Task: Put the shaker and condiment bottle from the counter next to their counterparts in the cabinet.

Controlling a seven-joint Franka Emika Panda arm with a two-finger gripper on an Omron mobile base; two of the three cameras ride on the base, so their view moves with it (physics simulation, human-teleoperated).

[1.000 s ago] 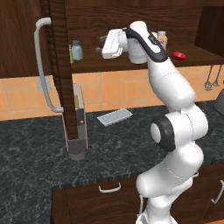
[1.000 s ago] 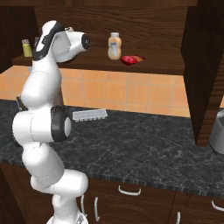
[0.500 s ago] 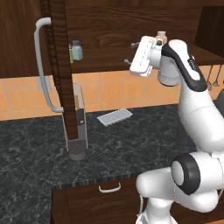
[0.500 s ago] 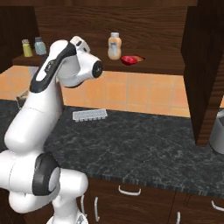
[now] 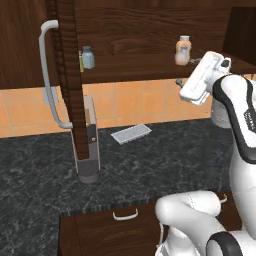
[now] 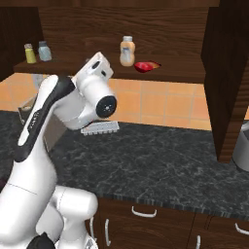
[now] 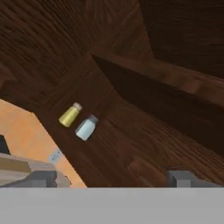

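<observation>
The pale blue-green shaker [image 6: 44,50] stands on the cabinet shelf [image 6: 87,68] beside the olive-yellow shaker [image 6: 30,53]. In the hand view the blue-green shaker [image 7: 86,127] and the yellow one [image 7: 70,114] sit side by side, some way off. The red condiment bottle [image 6: 146,66] lies on the shelf just right of the tan bottle [image 6: 127,50]. My gripper [image 7: 113,179] is open with nothing between its fingers. It hovers in front of the shelf, just below the tan bottle [image 5: 183,50], well right of the blue-green shaker [image 5: 88,57].
The open cabinet door [image 5: 65,60] with its grey bar handle [image 5: 47,75] juts out at the left. On the black counter [image 5: 150,165] lie a grey ribbed pad [image 5: 131,133] and a tall grey metal appliance [image 5: 89,145]. A grey pot [image 6: 241,146] stands far right.
My hand has drawn back from the left end of the shelf and swung right and a little down. Both shakers and both bottles stay put on the shelf.
</observation>
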